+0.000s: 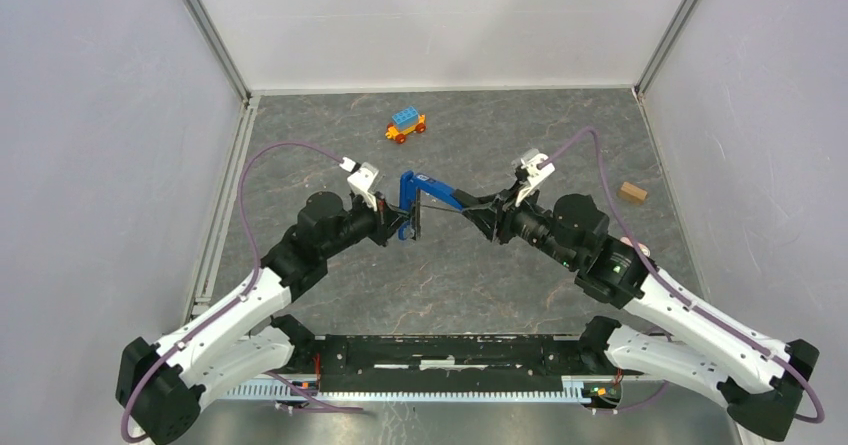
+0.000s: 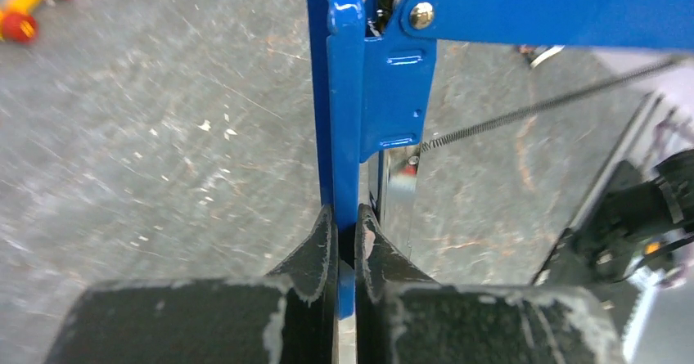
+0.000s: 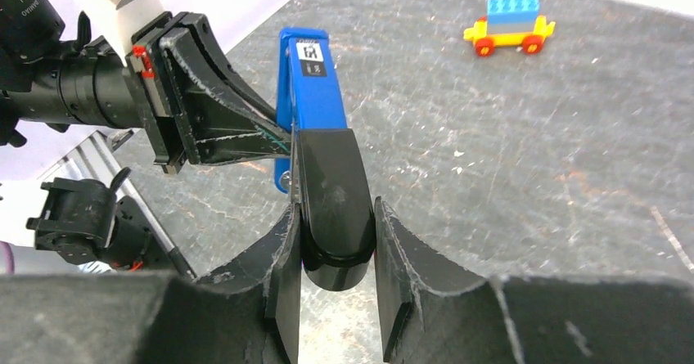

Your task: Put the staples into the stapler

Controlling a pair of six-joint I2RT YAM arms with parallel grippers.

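Note:
The dark-blue stapler [image 1: 415,200] hangs swung open above the table between both arms. My left gripper [image 2: 348,221] is shut on the thin edge of one blue arm [image 2: 344,119] of the stapler, beside the silver rail [image 2: 397,192]. A thin spring [image 2: 540,106] stretches away to the right. My right gripper [image 3: 335,217] is shut on the black rounded end [image 3: 331,208] of the stapler's other blue arm [image 3: 311,86]. In the top view the left gripper [image 1: 398,225] and the right gripper [image 1: 468,208] face each other across the stapler. No staples are in view.
A toy car [image 1: 406,124] with a blue top and red wheels stands at the back of the grey table. A small tan block [image 1: 632,192] lies near the right wall. White walls close in the table on three sides.

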